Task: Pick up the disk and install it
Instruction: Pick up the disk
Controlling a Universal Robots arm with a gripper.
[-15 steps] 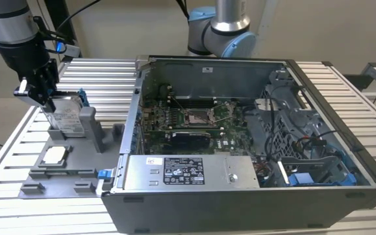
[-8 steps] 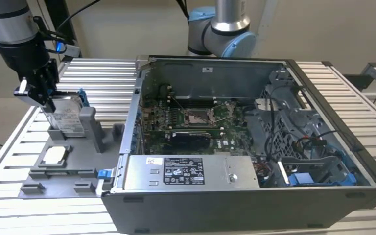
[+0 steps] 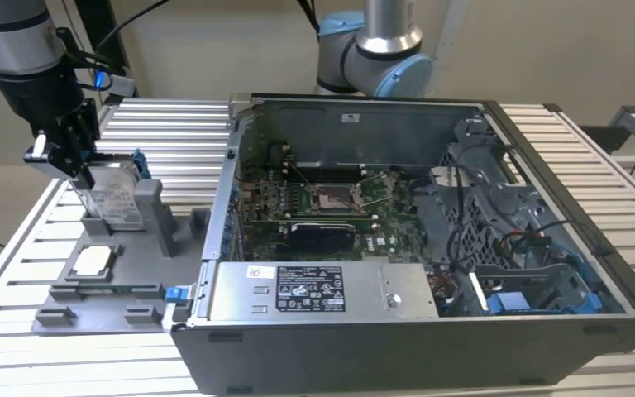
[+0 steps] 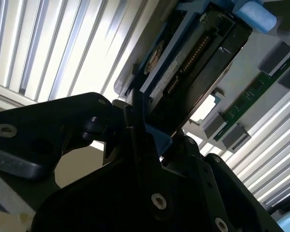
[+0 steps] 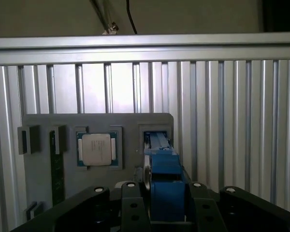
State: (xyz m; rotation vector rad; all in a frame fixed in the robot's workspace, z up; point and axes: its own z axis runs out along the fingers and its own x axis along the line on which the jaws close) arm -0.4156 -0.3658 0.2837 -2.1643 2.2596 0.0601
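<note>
Slatted table [image 3: 174, 132], disk [image 3: 115, 198] inside end effector [image 3: 79, 164] grip

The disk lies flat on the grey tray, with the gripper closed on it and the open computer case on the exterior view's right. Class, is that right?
No. The disk stands on edge on the grey tray, not flat, as the exterior view shows. The gripper is closed on it, and the open computer case is on the exterior view's right.
</note>
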